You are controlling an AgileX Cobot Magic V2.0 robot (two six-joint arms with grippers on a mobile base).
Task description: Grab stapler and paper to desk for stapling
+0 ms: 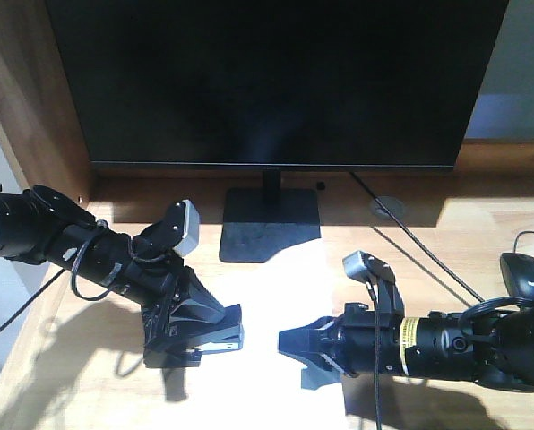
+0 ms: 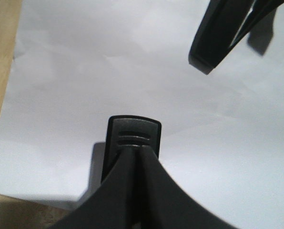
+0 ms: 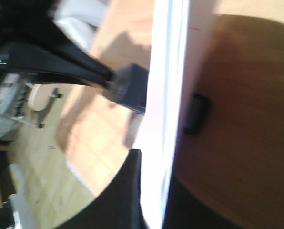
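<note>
- The stapler (image 1: 224,341), as I read the small black block with a metal strip, sits clamped in my left gripper's (image 1: 215,333) closed jaws, over the paper's left edge.
- The paper (image 1: 267,291) lies toward the front edge of the desk (image 1: 410,260), before the monitor (image 1: 276,81).
- My right gripper's (image 1: 294,348) narrow jaws appear to pinch the paper's right edge.
- Both items have reached the desk; I judge that aligning and pressing remain.

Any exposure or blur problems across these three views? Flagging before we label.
Front view: the paper is blown out white, detail lost; the monitor reads solid black. Left wrist view: evenly lit, with a crisp shadow off the right fingers. Right wrist view: heavily blurred, paper clipped, the desk in deep shadow.
</note>
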